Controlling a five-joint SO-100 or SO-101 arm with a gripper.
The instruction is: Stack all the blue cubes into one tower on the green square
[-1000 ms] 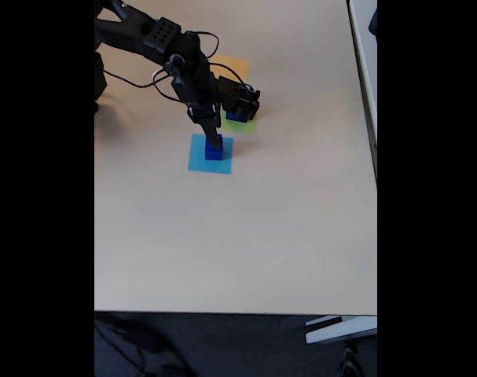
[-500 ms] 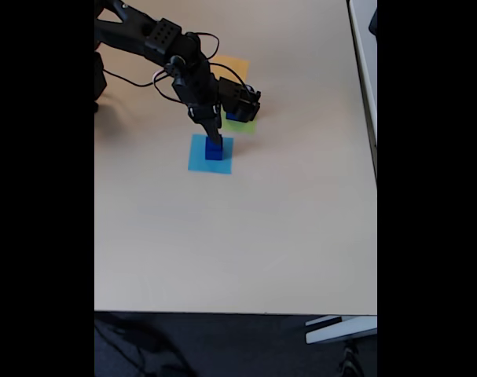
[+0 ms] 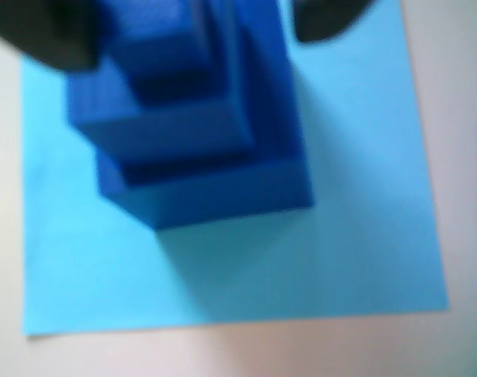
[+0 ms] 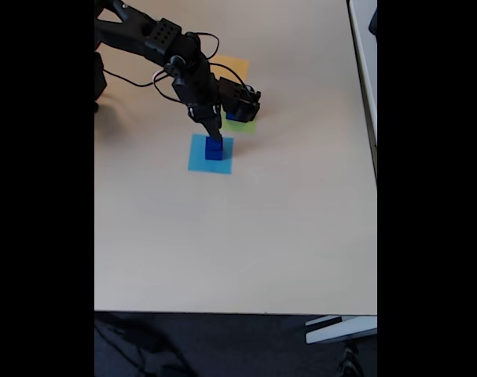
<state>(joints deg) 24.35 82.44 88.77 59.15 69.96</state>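
— Stacking is seen on the wrong sheet: three blue cubes point(image 3: 199, 149) are piled, stepped, on the light-blue square point(image 3: 364, 236) at centre frame in the wrist view. What is called for next?

— A lift and carry to the green square point(image 4: 244, 125), upper right of the pile in the fixed view, where another blue cube point(image 4: 233, 116) is partly hidden by the arm.

— And the gripper point(image 4: 215, 141)?

— Its dark tips are seen flanking the top cube; it is not yet clenched, and whether it is closing cannot be told. An orange-yellow square point(image 4: 233, 66) lies beyond.

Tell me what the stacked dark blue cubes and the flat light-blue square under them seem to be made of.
The stacked dark blue cubes look like solid matte plastic or foam: even colour, crisp edges, no glare; blur leaves it open. The flat light-blue square looks like thin matte paper, lying flush on the table.
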